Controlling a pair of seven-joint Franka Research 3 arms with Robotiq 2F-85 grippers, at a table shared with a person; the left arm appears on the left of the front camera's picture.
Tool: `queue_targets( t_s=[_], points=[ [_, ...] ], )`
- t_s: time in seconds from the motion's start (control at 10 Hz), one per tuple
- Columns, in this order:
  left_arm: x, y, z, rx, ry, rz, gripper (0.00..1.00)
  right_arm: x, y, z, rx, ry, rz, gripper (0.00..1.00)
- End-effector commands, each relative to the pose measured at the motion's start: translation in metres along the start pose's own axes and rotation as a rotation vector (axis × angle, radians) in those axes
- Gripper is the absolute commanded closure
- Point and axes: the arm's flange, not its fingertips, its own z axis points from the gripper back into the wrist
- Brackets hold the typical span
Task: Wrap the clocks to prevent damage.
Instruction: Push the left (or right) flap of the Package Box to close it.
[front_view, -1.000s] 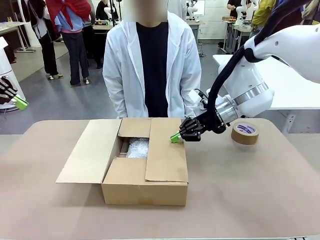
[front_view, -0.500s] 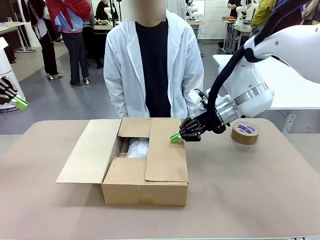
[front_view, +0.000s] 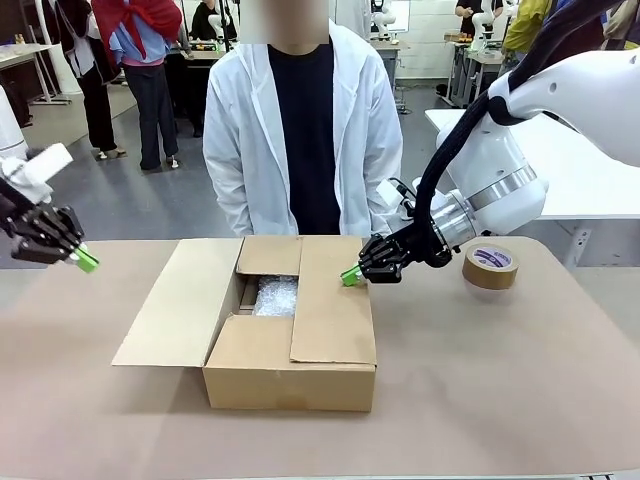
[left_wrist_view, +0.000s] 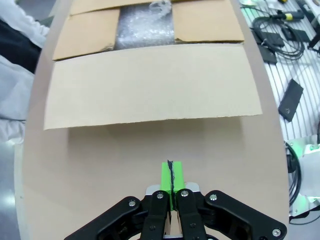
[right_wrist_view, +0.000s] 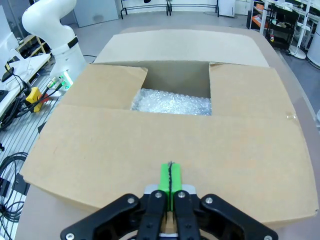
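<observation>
Right hand (front_view: 349, 275) and left hand (front_view: 85, 262), both pinched together and empty, flank the brown cardboard box (front_view: 290, 378) holding a whitish bubble-wrapped bundle (front_view: 277, 296).

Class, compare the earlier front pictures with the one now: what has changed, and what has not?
The left gripper, shut and empty, moved down and in toward the cardboard box. The right gripper, bubble-wrapped bundle and tape roll stayed put.

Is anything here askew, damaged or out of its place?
Nothing is damaged or spilled. Only the brown cardboard box is half shut: one long flap lies spread outward, so the whitish bubble-wrapped bundle shows through the gap.
</observation>
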Motion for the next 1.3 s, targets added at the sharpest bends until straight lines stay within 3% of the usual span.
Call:
queue_targets(
  t_s=[0.0,0.3,0.5,0.8,1.2],
  points=[
    [-0.008,0.0,-0.03,0.024,-0.003,-0.073,1.0,-0.003,0.0,-0.003,0.0,0.005,-0.006,0.99],
    [-0.013,0.007,-0.078,0.0,-0.031,-0.092,1.0,-0.003,0.0,-0.003,0.0,0.005,-0.006,0.99],
    [-0.016,0.013,-0.094,-0.043,-0.097,-0.033,1.0,-0.003,0.0,-0.003,0.0,0.005,-0.006,0.99],
    [-0.026,0.017,-0.102,-0.14,-0.266,0.091,1.0,-0.003,0.0,-0.003,0.0,0.005,-0.006,0.99],
    [-0.017,0.018,-0.089,-0.086,-0.386,0.094,1.0,-0.003,0.0,-0.003,0.0,0.005,-0.006,0.99]
  ],
)
